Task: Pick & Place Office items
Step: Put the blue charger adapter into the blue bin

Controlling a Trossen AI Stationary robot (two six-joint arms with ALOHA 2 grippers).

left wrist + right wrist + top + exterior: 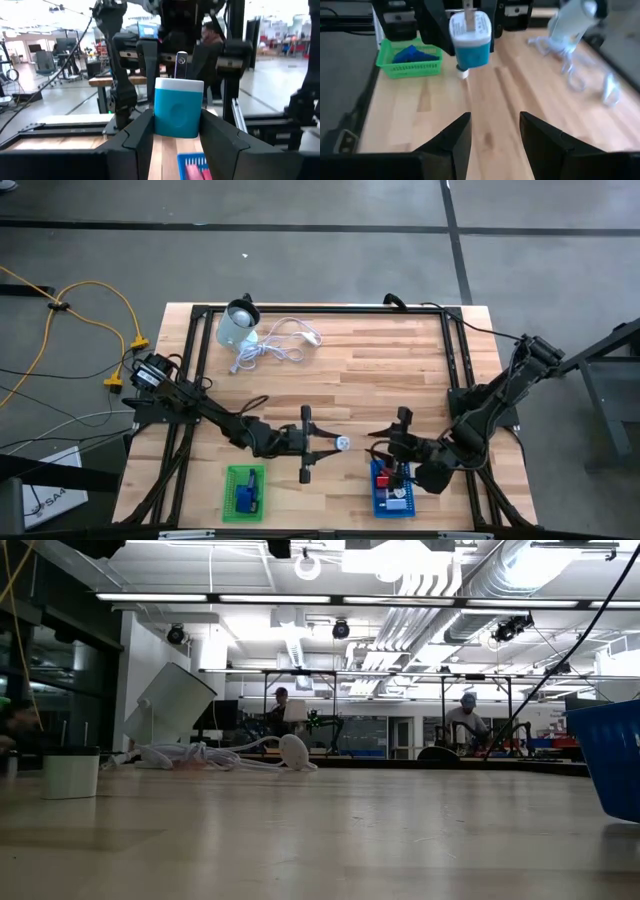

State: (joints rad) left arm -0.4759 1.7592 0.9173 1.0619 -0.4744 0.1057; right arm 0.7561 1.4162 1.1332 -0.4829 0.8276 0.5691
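The left gripper [177,132] is pinching a small blue-and-white block [178,107] by its flat sides, holding it above the table between the green basket [244,492] and the blue basket [392,498]. It is looking light, stiff and smooth — probably plastic, so apt to slip. A thin metal tab is sticking out of its white end — best left alone. The right gripper [495,131] is moving nearby, jaws parted and empty.
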